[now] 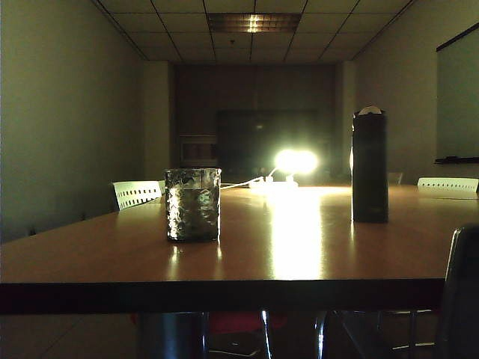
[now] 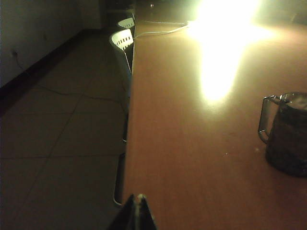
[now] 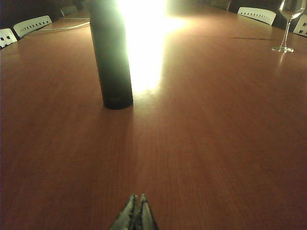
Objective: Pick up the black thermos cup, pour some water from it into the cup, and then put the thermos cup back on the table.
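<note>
On the glossy orange-brown wooden table (image 1: 314, 247), the tall black thermos cup (image 3: 111, 57) and the crinkly clear glass cup (image 1: 193, 204) are standing well apart and untouched, while the left gripper (image 2: 138, 213) and the right gripper (image 3: 135, 215) are waiting near the table's edge, fingertips pressed together and holding nothing, leaving every step outstanding.

- The long wooden table (image 1: 314, 254) with a glossy orange-brown top and dark front edge fills the lower half of the exterior view.
- A short clear hammered-glass cup (image 1: 193, 204) stands upright left of centre.
- A tall slim black thermos cup (image 1: 370, 166) with a pale top stands upright at centre right, well apart from the glass.
- A bright lamp (image 1: 293, 163) and its white cable (image 1: 238, 183) lie at the far centre.
- A clear wine glass (image 3: 288, 24) stands at the upper right of the right wrist view.
</note>
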You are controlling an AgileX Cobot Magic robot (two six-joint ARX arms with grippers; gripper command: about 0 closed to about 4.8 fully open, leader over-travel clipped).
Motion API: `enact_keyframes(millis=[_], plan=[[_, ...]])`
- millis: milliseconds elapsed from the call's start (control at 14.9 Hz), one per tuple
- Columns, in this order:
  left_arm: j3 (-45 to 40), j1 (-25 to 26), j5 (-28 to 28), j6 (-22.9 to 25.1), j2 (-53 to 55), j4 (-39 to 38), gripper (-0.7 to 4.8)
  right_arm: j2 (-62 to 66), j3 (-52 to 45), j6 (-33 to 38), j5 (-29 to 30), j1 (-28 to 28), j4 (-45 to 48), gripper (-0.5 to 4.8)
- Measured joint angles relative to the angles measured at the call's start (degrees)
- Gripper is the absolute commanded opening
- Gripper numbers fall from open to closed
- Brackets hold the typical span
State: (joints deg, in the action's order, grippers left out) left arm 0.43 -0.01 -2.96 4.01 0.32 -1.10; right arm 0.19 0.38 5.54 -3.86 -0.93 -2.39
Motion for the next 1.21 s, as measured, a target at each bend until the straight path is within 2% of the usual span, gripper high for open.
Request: enact_keyframes(millis=[202, 538, 739, 941, 1075, 1210], plan=[[0.0, 0.0, 0.55, -3.78, 0.0, -0.02, -0.05, 0.0, 0.0, -1.77, 0.57, 0.0, 0.0, -0.08], [0.68, 0.0, 0.55, -5.01, 0.02, -0.33, -0.05, 0.09, 2.16, -2.56, 0.98, 0.0, -1.62, -0.08], [12.83, 0.0, 0.46, -8.76, 1.07, -1.64, -0.05, 1.81, 10.84, -2.56, 0.98, 0.0, -2.1, -0.09], [27.08, 0.0, 0.02, -8.76, 13.73, -10.6, -0.05, 13.57, 21.07, -2.56, 1.09, 0.0, -2.12, -0.08], [32.0, 0.0, -6.12, -8.7, 23.26, -9.11, -0.05, 22.71, 26.49, -3.08, 1.29, -0.02, -0.02, -0.08], [35.89, -0.31, -14.95, -8.81, 29.99, -7.45, -0.05, 31.82, 30.38, -3.87, 3.72, -0.02, 7.28, -0.08]])
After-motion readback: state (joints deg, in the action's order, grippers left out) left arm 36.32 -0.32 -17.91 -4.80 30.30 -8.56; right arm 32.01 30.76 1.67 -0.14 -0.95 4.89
